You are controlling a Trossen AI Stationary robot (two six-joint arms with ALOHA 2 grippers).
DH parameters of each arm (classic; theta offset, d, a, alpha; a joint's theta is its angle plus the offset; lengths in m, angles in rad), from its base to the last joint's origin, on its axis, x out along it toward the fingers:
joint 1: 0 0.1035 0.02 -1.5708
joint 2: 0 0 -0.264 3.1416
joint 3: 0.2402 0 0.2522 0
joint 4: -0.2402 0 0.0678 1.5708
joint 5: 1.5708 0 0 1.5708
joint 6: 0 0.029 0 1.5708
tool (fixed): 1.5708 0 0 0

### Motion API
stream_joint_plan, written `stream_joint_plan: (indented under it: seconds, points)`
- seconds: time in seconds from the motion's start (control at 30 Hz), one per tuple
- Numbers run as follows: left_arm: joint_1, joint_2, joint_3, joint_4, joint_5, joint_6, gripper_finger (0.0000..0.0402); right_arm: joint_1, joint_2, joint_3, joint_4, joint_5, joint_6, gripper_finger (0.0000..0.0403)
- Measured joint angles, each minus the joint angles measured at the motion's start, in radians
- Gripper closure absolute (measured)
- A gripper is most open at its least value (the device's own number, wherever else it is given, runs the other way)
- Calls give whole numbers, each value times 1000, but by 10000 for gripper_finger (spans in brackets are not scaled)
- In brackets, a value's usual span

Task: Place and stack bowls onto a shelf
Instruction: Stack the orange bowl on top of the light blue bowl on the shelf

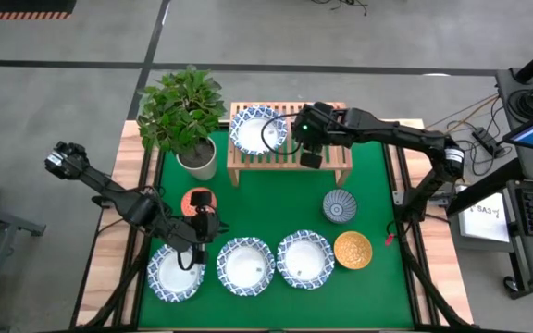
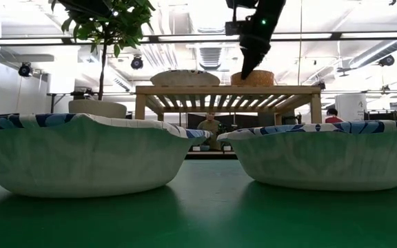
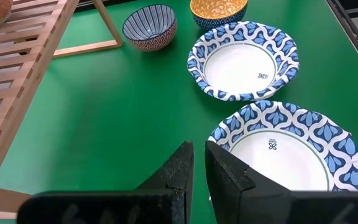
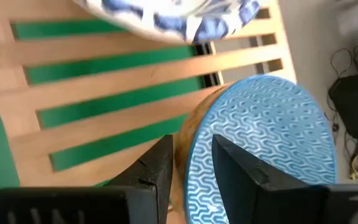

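Small marks inside white bowls point(image 3: 244, 65), unreadable.

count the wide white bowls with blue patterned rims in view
4. One wide white blue-rimmed bowl sits on the light-wood slatted shelf. Three stand in a row at the table's front: left, partly under the left tool, middle, and right.

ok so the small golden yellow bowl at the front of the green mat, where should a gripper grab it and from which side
Best by the rim, coming straight down from above. The small golden yellow bowl sits upright and open-topped on the green mat, so one finger can likely drop inside and one outside its thin wall. Take the edge facing away from the wide white blue-rimmed bowl beside it, where there is more room.
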Motion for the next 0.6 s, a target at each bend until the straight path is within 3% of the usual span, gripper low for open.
stream_joint_plan:
  seconds: [0.23,0.37,0.47,0.6]
  points:
    - [0,0,0,0,0,-1,379,13,-1,61,-1,-59,41,300]
    - [-1,2,0,0,0,-11,379,44,-45,69,3,-201,56,306]
    - [-1,2,0,0,-1,-35,379,81,-101,33,20,-287,87,311]
    - [-1,3,0,0,-1,-79,379,159,-209,-89,148,-302,114,315]
